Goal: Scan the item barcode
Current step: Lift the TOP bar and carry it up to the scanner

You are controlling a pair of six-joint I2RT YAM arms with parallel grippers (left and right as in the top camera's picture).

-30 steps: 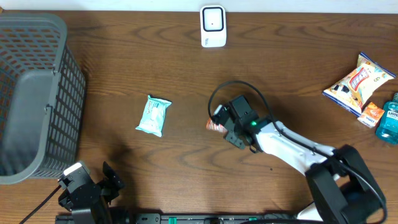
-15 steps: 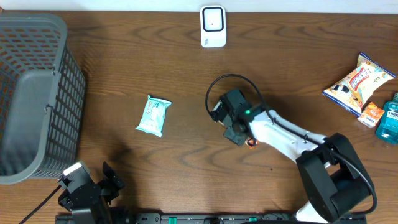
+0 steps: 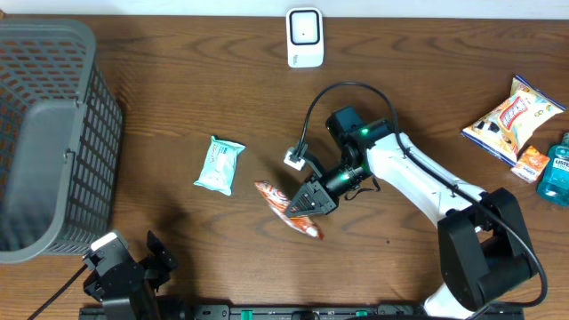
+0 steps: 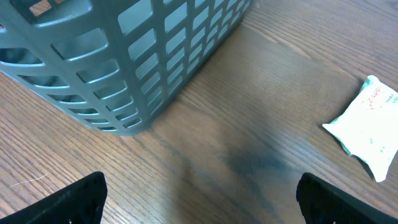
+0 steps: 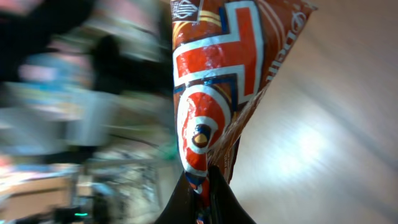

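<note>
Dark wood-grain worktop (image 3: 178,98) fills the overhead view, and the action sits right in the middle of it. The right end effector (image 3: 295,204) is clenched on a long orange-and-red foil snack wrapper (image 3: 269,194), gripping it about midway along. One end of the wrapper pokes out toward the left and the other trails toward the near edge. From the right wrist camera the wrapper (image 5: 217,93) stands up straight from the pinched fingertips (image 5: 202,190), its printed red, white and blue face toward the lens. The surroundings are smeared with blur, so I can't tell whether the wrapper touches the wood or hangs just above it.

A white boxy barcode scanner (image 3: 304,37) stands at the far edge, well apart from the wrapper and almost straight beyond it. A pale teal soft packet (image 3: 219,165) lies flat to the left of the wrapper, near it but not touching.

Over on the left, a grey plastic lattice basket (image 3: 89,133) takes up the whole side. The left end effector (image 4: 199,199) is low at the near-left corner with its fingers spread wide and nothing between them. Its camera takes in the basket wall (image 4: 155,56) and the teal packet (image 4: 367,124).

Far right, a yellow-and-white crisp bag (image 3: 513,120), a small orange carton (image 3: 532,164) and a blue plastic bottle (image 3: 558,171) are clustered together.
</note>
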